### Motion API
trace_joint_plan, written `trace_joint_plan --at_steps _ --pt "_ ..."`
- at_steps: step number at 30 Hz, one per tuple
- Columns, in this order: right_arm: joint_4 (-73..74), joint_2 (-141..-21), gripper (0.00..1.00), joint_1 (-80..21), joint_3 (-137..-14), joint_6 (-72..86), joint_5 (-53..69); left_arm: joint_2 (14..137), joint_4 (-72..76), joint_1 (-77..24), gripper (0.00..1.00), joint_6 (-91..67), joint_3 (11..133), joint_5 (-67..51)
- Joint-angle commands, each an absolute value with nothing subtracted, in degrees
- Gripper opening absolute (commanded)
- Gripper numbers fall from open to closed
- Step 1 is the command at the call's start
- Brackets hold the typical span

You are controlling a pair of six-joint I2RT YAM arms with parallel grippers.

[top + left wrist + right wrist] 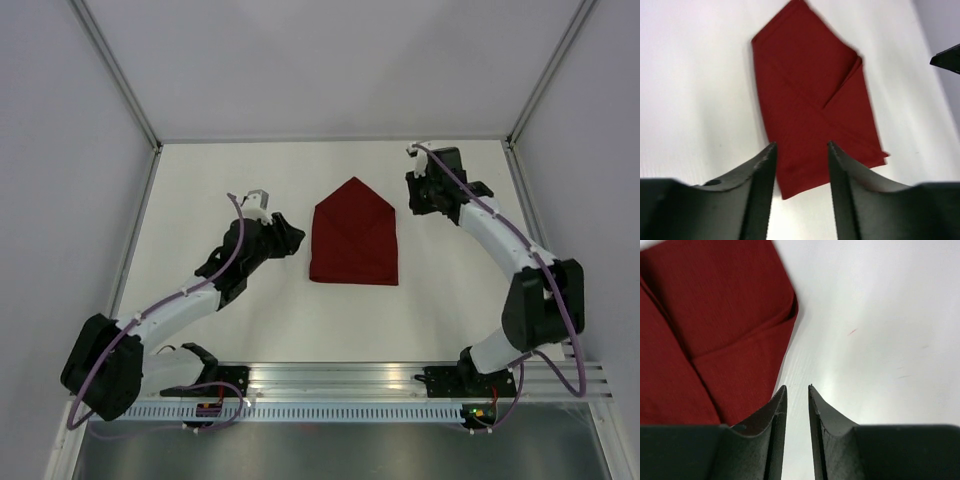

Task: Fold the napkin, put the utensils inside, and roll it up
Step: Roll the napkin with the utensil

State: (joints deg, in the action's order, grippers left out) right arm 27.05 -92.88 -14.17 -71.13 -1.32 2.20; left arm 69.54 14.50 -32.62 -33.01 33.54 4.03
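Observation:
The dark red napkin (353, 237) lies flat in the middle of the table, folded into a house shape with its point toward the far wall. In the left wrist view the napkin (810, 100) lies beyond the fingertips, its side flaps folded over each other. My left gripper (296, 238) (801, 145) hovers just off the napkin's left edge, open and holding nothing. My right gripper (417, 202) (796, 386) is off the napkin's upper right corner, its jaws a narrow gap apart over bare table with nothing between them. The napkin (715, 325) fills that view's left side. No utensils are in view.
The white table (230, 170) is closed in by pale walls with metal corner posts (120, 80). A slotted metal rail (400, 380) carrying both arm bases runs along the near edge. Part of the right arm (947, 57) shows at the left wrist view's right edge.

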Motion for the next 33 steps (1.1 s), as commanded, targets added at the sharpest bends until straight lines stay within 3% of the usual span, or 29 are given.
trace_joint_plan --at_steps 1,5,8,13,18,25,33 --pt "21.6 -82.6 0.29 -14.6 -69.7 -5.8 0.4 63.0 17.5 -30.1 0.53 -33.1 33.0 -1.8" --pt "23.8 -80.4 0.27 -19.5 -69.6 -11.3 -2.1 58.2 13.8 -29.4 0.71 -32.4 35.5 -1.4" --pt "24.4 -79.5 0.28 -23.6 -67.8 -13.9 -1.1 56.6 11.5 -29.3 0.69 -31.3 38.2 -0.9" --pt "22.0 -79.3 0.43 -27.5 -62.9 -23.5 8.1 54.2 2.6 -29.3 0.65 -28.9 45.3 3.6" --pt "21.6 -80.7 0.48 -30.8 -58.4 -31.7 12.6 53.6 -4.5 -29.3 0.65 -26.6 51.6 4.9" --pt "16.0 -85.9 0.53 -40.5 -53.3 -35.3 9.2 52.7 -9.7 -29.3 0.64 -25.5 54.9 6.0" --pt "14.2 -90.7 0.58 -43.9 -53.2 -35.9 7.5 49.9 -12.6 -29.3 0.64 -22.7 55.3 6.7"
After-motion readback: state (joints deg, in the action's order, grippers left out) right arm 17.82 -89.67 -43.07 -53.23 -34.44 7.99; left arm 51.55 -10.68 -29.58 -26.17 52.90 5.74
